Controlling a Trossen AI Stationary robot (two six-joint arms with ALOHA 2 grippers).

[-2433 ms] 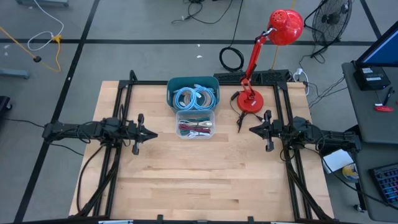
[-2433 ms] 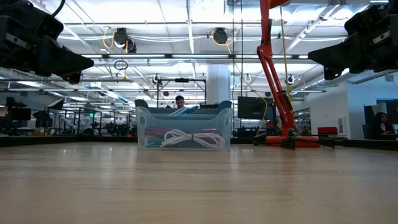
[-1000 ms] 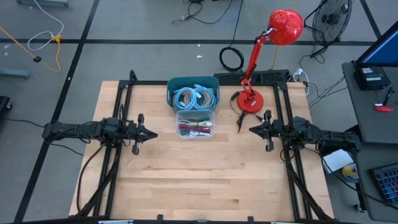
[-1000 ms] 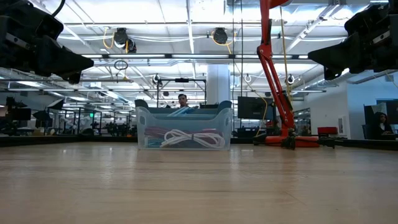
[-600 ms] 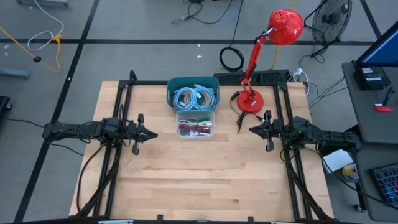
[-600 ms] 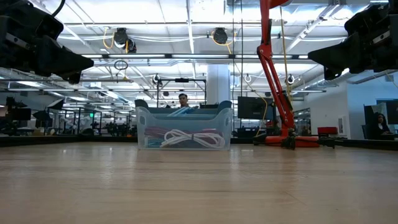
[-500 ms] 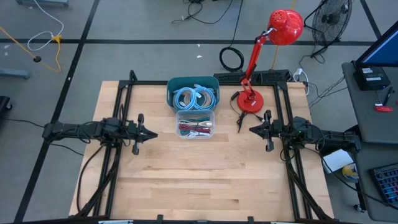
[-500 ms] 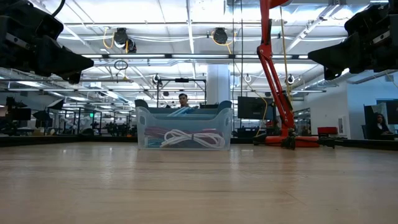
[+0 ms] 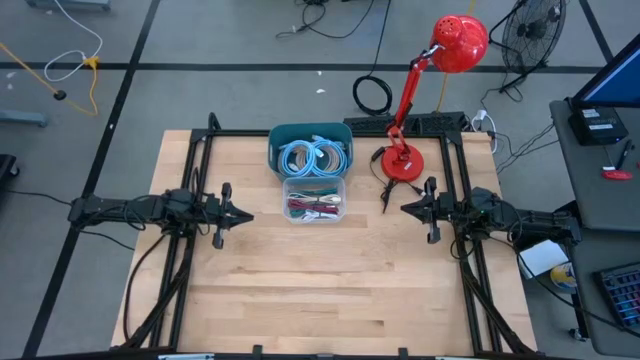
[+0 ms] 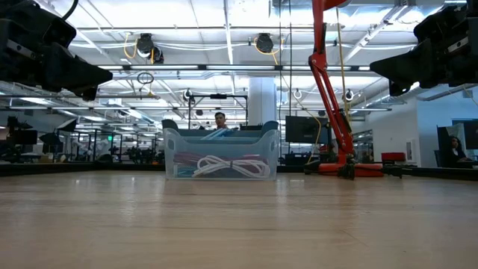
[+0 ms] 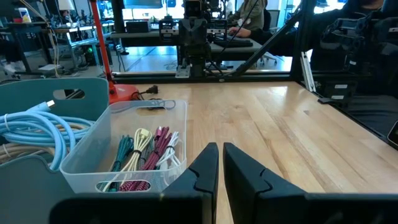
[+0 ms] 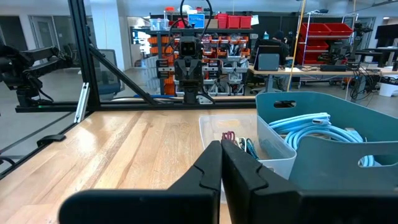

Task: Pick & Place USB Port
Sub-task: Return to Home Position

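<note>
Between the closed, empty left fingers (image 11: 204, 169) and right fingers (image 12: 210, 165), clear of both, cables (image 11: 146, 149) lie in the transparent bin (image 11: 87, 163).

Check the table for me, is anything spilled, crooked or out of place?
Nothing stands out. The light blue cables lie coiled inside the teal bin, the mixed cables inside the transparent bin beside it, none hanging out. The left gripper and right gripper sit shut and empty at the sides of the table.
</note>
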